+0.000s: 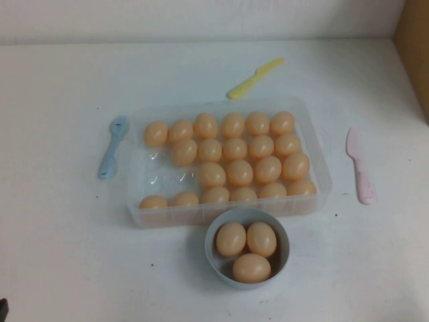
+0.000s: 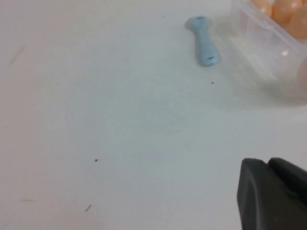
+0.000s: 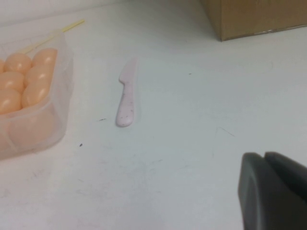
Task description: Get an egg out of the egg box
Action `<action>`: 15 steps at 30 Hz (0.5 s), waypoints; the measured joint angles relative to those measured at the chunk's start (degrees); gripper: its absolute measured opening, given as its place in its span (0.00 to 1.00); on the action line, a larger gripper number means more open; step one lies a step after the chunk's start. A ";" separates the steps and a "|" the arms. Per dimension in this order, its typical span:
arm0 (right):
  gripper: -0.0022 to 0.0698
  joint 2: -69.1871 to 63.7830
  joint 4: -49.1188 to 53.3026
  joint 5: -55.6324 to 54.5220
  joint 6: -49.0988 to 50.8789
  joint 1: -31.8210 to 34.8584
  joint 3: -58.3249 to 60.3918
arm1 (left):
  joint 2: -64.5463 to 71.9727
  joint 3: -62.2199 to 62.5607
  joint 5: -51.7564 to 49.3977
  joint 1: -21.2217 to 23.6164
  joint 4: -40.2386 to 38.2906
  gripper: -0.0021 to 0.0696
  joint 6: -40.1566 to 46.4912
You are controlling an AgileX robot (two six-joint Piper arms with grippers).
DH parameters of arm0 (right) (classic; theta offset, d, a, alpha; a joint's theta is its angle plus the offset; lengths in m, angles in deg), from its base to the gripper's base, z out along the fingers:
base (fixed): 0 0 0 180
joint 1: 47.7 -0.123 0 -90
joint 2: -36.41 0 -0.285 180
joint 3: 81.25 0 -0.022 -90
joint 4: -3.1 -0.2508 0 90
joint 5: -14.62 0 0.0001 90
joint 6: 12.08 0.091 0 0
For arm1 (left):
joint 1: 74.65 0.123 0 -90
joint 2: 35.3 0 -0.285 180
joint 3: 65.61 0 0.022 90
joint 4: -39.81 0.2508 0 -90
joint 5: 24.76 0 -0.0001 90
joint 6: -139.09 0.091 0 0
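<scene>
Presently I see little of either tool. My left gripper shows as a dark block at the edge of its wrist view, above bare white table on the robot's left side, and I cannot tell how its fingers stand. My right gripper is likewise a dark block cut off by the frame, above the table on the robot's right side; its state I cannot tell either. Of the two grippers, only a dark sliver of the left one appears in the high view, and neither touches anything.

Nearest the left gripper lies a blue spoon, flat on the table just beside the egg box's left wall. Nearest the right gripper lies a pink knife, flat and apart from the box's right wall. Beyond it, a brown cardboard box is cut off by the frame.

The egg box sits at the table's centre, clear plastic. It holds rows of peach-orange eggs, packed toward the right and far sides; an egg lies in the middle of the third row. Several dimples on the left stand bare. The near row is partly hidden by the front wall.

A grey-blue bowl stands touching or just beside the box's near wall, holding three eggs. A yellow knife lies behind the box. I read no writing anywhere.
</scene>
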 joint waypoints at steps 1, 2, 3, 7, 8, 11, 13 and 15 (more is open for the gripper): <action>0.00 0.00 0.00 0.00 0.00 0.00 0.00 | 0.00 0.00 0.00 -1.40 0.00 0.02 0.00; 0.00 0.00 0.00 0.00 0.00 0.00 0.00 | 0.00 0.00 0.00 -2.64 0.00 0.02 0.00; 0.00 0.00 0.00 0.00 0.00 0.00 0.00 | 0.00 0.00 0.00 -3.48 0.00 0.02 0.00; 0.00 0.00 0.00 0.00 0.00 0.00 0.00 | 0.00 0.00 0.00 -4.48 -0.20 0.02 0.00; 0.00 0.00 0.00 0.00 0.00 0.00 0.00 | 0.00 0.00 0.00 -4.48 -0.20 0.02 0.00; 0.00 0.00 0.00 0.00 0.00 0.00 0.00 | 0.00 0.00 0.00 -3.04 -0.20 0.02 0.00; 0.00 0.00 0.00 0.00 0.00 0.00 0.00 | 0.00 0.00 0.00 -1.59 -0.20 0.02 0.00; 0.00 0.00 0.00 0.00 0.00 0.00 0.00 | 0.00 0.00 0.00 -0.41 -0.20 0.02 0.00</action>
